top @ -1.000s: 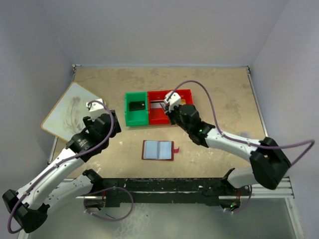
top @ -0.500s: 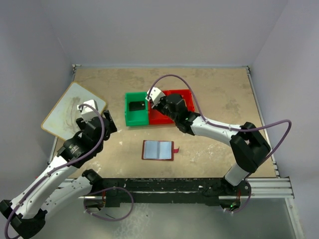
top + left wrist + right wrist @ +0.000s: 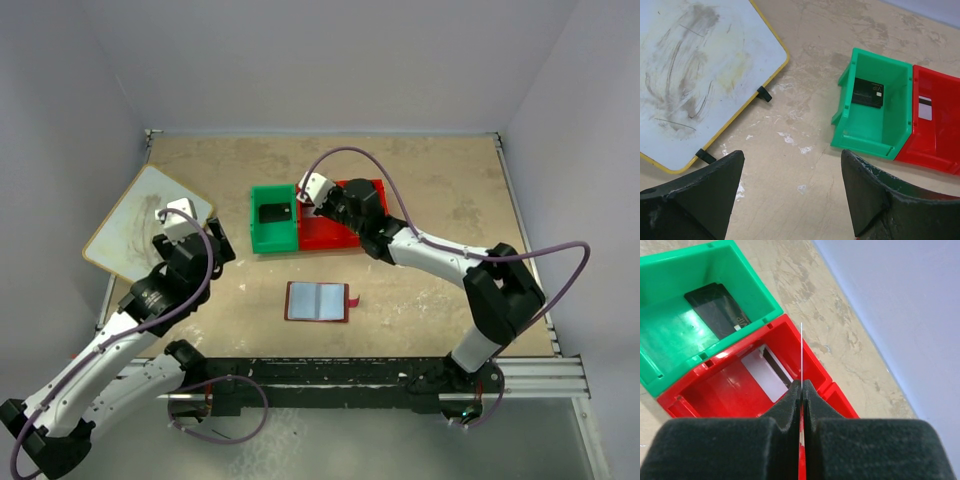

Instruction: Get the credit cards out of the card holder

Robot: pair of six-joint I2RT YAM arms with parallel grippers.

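Card holder (image 3: 317, 301) lies open & flat on the desk (image 3: 430, 180), centre-near, pale sleeves up, red tab (image 3: 355, 298) poking out of its right side; nothing touches it. Beyond it, on the far side, sits the bin. A black card (image 3: 273, 212) lies flat in the green compartment (image 3: 258, 235). A silver-grey card (image 3: 765, 372) w/ a dark stripe lies flat in the red compartment (image 3: 325, 238) just right of it. Right gripper (image 3: 316, 190) hangs over the bin abt where green meets red, fingers pressed together on a thin card (image 3: 801, 347) seen edge-on & upright; its colour can't be told. Left gripper (image 3: 178, 213) is well left of the bin, above the right edge of the white board (image 3: 125, 230), fingers wide apart, holding nothing. Desk is beige & mottled w/ pale scuffs & stains; the board is smudged grey w/ a yellow rim. Plain pale lilac-grey walls (image 3: 320, 70) close in on left, far & right; a metal rail (image 3: 400, 372) runs along the near edge by the arm bases. Vs a sec ago: right gripper has gone left from over the red compartment to the green/red divide, its arm more sharply bent. Left gripper has pulled a little left; card holder & black card unmoved.
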